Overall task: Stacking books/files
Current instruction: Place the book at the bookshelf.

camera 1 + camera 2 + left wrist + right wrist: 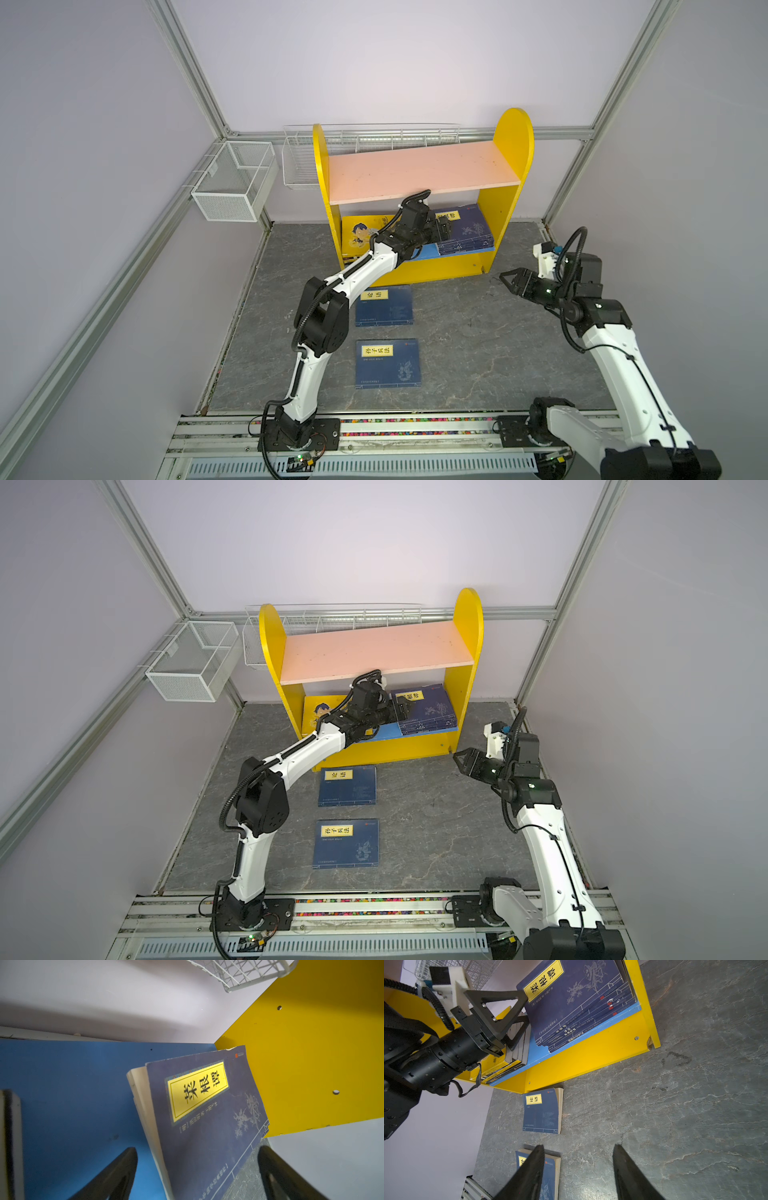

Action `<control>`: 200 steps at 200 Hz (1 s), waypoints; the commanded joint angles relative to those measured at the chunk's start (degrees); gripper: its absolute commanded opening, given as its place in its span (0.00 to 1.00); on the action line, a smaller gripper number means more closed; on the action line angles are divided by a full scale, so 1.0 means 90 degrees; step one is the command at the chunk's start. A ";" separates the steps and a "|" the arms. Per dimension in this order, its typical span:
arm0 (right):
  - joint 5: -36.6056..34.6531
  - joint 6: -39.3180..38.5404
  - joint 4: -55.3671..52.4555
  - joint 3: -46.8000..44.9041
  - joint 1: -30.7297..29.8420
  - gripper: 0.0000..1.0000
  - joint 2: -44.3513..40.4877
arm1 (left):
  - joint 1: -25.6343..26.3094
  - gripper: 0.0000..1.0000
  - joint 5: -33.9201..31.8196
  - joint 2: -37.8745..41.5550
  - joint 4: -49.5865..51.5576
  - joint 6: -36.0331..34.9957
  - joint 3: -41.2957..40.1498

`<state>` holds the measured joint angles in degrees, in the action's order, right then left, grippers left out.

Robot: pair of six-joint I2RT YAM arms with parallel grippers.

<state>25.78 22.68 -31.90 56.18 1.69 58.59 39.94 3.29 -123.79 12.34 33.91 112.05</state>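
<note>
Several navy books (pixel 465 230) with pale-yellow labels lie fanned in a stack at the right of the yellow shelf's (pixel 505 199) blue lower board. My left gripper (pixel 446 230) reaches into that compartment and stands open at the stack's left edge. In the left wrist view the top navy book (pixel 207 1115) shows between the wide-apart fingers (pixel 124 1167), with nothing gripped. A yellow book with a cartoon boy (pixel 361 235) rests at the compartment's left. Two navy books (pixel 384 305) (pixel 387 363) lie flat on the floor before the shelf. My right gripper (pixel 505 278) hovers open and empty at the right.
The shelf's pink top board (pixel 424 172) is bare. A white mesh basket (pixel 235 180) and a wire basket (pixel 299 166) hang on the back-left wall frame. The grey marble floor (pixel 498 353) spreads right of the loose books. More books (pixel 517 1043) stand beside my left gripper.
</note>
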 commanded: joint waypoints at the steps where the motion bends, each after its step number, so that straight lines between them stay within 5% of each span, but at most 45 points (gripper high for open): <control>1: 0.0138 -0.0087 0.0048 -0.0078 0.0017 0.56 -0.0075 | -0.0093 0.90 -0.0113 -0.0247 0.0100 0.0012 0.0446; 79: 0.0251 -0.0051 0.0080 -0.0211 0.0011 0.56 -0.0102 | 0.0166 0.89 0.0034 -0.0639 0.0195 -0.0311 0.1118; 143: 0.0078 -0.0153 0.0047 -0.0220 -0.0112 0.56 -0.0161 | 0.0205 0.91 -0.0548 -0.0172 0.0260 -0.0577 0.0889; 168: -0.0226 -0.0299 0.0092 -0.0344 -0.0655 0.57 -0.0262 | 0.0297 0.93 -0.0995 0.0270 0.0236 -0.1025 0.0739; 200: -0.0353 -0.0306 0.0598 -0.0902 -0.2170 0.59 -0.0157 | 0.0308 0.94 -0.1101 0.1164 0.0258 -0.1178 -0.0016</control>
<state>24.05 21.47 -30.28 52.21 -9.39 56.55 42.96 -3.79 -123.50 16.88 26.13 115.46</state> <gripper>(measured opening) 0.581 0.938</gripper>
